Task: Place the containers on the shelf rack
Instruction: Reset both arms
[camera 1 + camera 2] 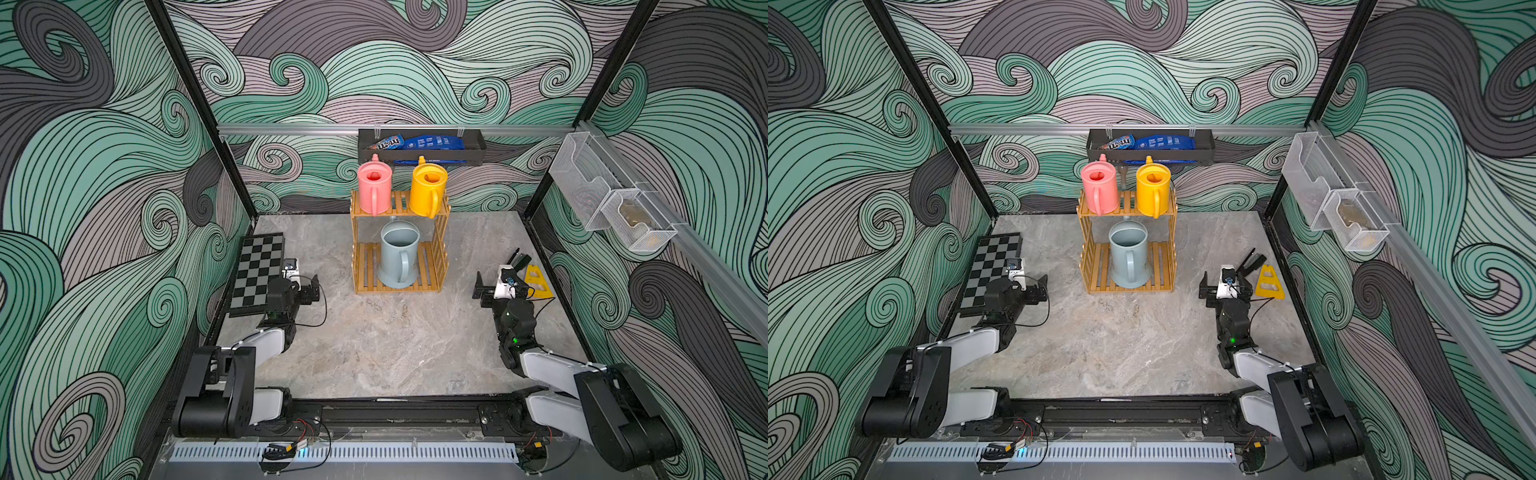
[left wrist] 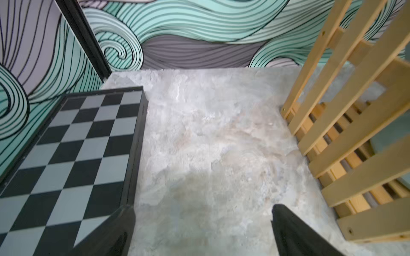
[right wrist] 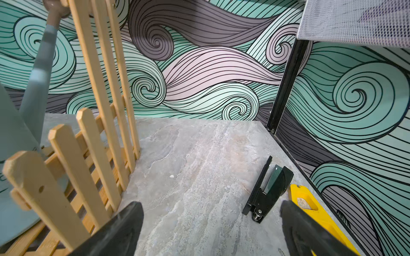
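Note:
The shelf rack (image 1: 437, 266) (image 1: 1092, 266) stands at the middle back of the table. On its top tier the pink container (image 1: 374, 187) (image 1: 1099, 187) stands left and the yellow container (image 1: 428, 189) (image 1: 1153, 189) right. The pale blue container (image 1: 399, 253) (image 1: 1128, 255) stands upright on the bottom tier, and its body (image 3: 13, 137) shows behind the slats. My left gripper (image 1: 293, 286) (image 2: 203, 210) is open and empty, left of the rack (image 2: 355, 110). My right gripper (image 1: 500, 286) (image 3: 211, 206) is open and empty, right of the rack (image 3: 99, 88).
A chessboard (image 1: 257, 270) (image 2: 77, 144) lies by the left wall under the left gripper's outer finger. A black stapler (image 1: 517, 262) (image 3: 268, 190) and a yellow plastic piece (image 1: 538, 282) (image 3: 310, 199) lie by the right wall. A black tray (image 1: 473, 149) with snack bags and mesh baskets (image 1: 602, 191) hang on the walls.

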Robot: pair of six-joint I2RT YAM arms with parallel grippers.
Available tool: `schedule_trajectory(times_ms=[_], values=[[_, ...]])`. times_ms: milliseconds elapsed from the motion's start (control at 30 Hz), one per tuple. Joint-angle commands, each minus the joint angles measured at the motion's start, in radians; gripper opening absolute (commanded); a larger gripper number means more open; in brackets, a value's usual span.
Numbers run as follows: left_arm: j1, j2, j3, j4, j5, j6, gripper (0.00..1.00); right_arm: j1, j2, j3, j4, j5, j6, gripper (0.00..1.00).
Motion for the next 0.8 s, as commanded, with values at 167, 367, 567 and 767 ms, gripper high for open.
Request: schedule_trajectory(times_ms=[167, 367, 567, 767], values=[[0.006, 0.022, 0.031, -0.019, 0.003, 0.000, 0.99, -0.059, 0.080, -0.013, 0.191, -0.026, 0.065, 0.99], [0.004, 0.127, -0.084, 0.310, 0.036, 0.031, 0.99, -0.097, 0.151, -0.013, 0.262, -0.060, 0.121, 0.99], [0.006, 0.293, -0.107, 0.522, -0.014, 0.016, 0.99, -0.104, 0.237, -0.012, 0.331, -0.076, 0.127, 0.99], [-0.001, 0.271, 0.025, 0.245, -0.037, 0.011, 0.99, -0.103, 0.303, -0.021, 0.402, -0.119, 0.112, 0.99]])
